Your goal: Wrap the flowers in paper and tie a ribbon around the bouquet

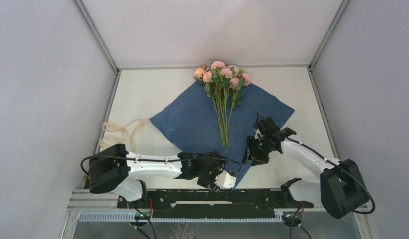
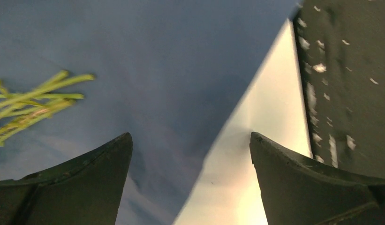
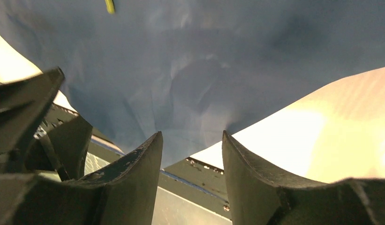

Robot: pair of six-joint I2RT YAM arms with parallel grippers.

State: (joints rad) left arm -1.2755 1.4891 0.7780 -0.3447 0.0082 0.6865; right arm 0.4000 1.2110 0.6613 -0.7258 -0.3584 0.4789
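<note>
- Top external view: the paper [image 1: 192,119] lies spread as a diamond on the white surface [image 1: 142,94]. Its dark navy face is up, matte and faintly creased, with one corner toward the far wall and the opposite one toward the arms.
- The flowers [image 1: 222,79] rest on the paper along that far-to-near line. The ruffled pink and cream blooms [image 1: 218,65] and green leaves spill over the far corner. The thin, straight green stems [image 1: 224,122] run down the middle of the sheet and end short of the near corner.
- The ribbon [image 1: 121,132] sits on the surface left of the paper, apart from it. It is a narrow cream strip fallen into loose, floppy loops.
- Both arms reach in toward the paper's near corner, one from each side.
- Left wrist view: the left hand [image 2: 190,136] has its jaws spread wide and grips nothing. Its dark, curved, wedge-shaped fingers [image 2: 87,173] frame the sheet's straight edge and the pale bare surface beside it. Blurred stem ends show at the left, and a black panel [image 2: 350,84] flecked with white stands at the right.
- Right wrist view: the right hand [image 3: 191,133] has its scuffed fingers partway apart, with a clear gap and nothing pinched between them. Beyond them is the crinkled, softly dented navy corner of the sheet.
</note>
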